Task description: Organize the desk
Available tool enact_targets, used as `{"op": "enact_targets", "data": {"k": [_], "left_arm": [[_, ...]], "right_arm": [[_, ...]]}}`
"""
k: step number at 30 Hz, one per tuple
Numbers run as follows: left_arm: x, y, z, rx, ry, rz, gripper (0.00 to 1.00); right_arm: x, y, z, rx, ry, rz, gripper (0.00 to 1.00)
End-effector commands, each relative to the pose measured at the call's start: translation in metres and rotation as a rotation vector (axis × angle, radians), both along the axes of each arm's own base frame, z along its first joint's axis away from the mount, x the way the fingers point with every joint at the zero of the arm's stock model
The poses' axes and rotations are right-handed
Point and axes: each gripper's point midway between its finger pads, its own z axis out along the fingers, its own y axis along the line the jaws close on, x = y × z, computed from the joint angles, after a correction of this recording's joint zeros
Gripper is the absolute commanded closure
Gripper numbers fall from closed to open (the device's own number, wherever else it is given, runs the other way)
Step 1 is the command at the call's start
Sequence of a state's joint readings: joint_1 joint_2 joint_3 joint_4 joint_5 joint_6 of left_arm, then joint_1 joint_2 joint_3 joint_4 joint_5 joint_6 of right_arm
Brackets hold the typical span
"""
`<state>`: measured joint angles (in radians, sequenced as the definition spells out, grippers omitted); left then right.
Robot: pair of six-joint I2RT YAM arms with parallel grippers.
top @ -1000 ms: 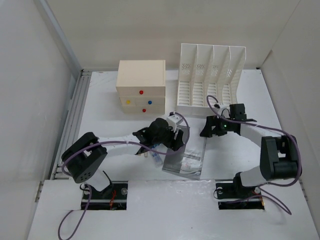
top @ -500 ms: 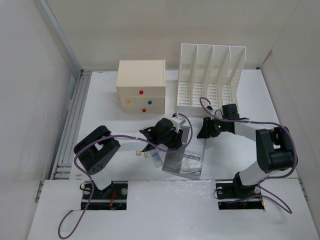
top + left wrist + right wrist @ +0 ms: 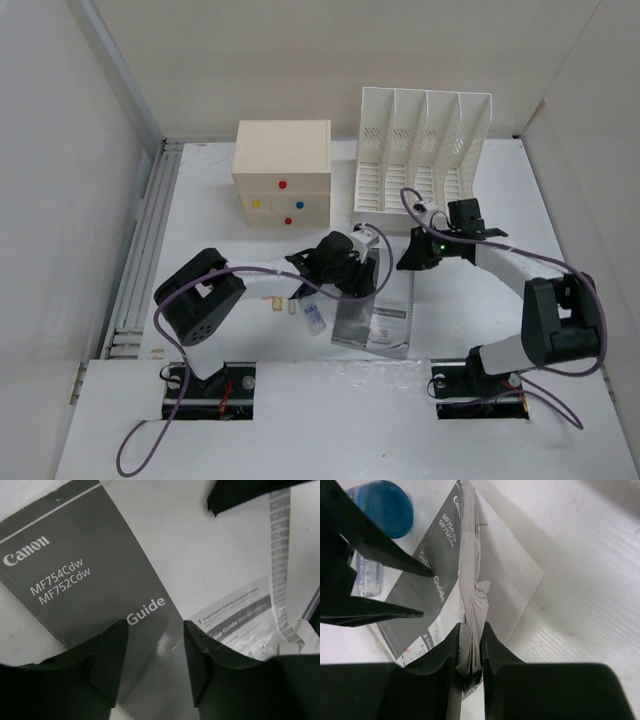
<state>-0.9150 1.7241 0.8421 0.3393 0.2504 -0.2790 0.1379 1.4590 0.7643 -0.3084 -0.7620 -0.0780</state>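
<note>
Right tool [image 3: 470,632] clamps manual [image 3: 425,565] edge; left tool [image 3: 154,630] spread above it; desk [image 3: 580,580] beneath.

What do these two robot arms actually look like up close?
The left arm and right arm have white links, chunky black joints and looping purple cables. Their fingers are black wedges. A green light glows near the right wrist.
</note>
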Motion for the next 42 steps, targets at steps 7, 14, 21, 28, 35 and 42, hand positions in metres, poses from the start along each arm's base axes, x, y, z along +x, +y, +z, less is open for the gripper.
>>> {"op": "enact_targets", "data": {"k": [7, 14, 21, 28, 35, 42], "left_arm": [[0.004, 0.001, 0.174, -0.285, -0.289, -0.021, 0.33], [-0.018, 0.036, 0.286, -0.477, -0.498, -0.030, 0.22], [-0.014, 0.081, 0.313, -0.513, -0.612, 0.100, 0.18], [-0.015, 0.091, 0.305, -0.505, -0.628, 0.124, 0.16], [-0.014, 0.092, 0.305, -0.503, -0.630, 0.133, 0.16], [-0.010, 0.094, 0.305, -0.493, -0.641, 0.151, 0.16]], "right_arm": [[0.015, -0.008, 0.130, -0.045, -0.490, 0.056, 1.00], [0.026, -0.023, 0.239, -0.103, -0.826, -0.031, 1.00], [0.049, -0.045, 0.371, -0.107, -1.104, -0.250, 1.00], [0.091, -0.089, 0.414, -0.117, -1.163, -0.639, 1.00], [0.117, -0.096, 0.413, -0.169, -1.169, -0.904, 1.00], [0.141, -0.090, 0.396, -0.255, -1.143, -1.040, 1.00]]}}
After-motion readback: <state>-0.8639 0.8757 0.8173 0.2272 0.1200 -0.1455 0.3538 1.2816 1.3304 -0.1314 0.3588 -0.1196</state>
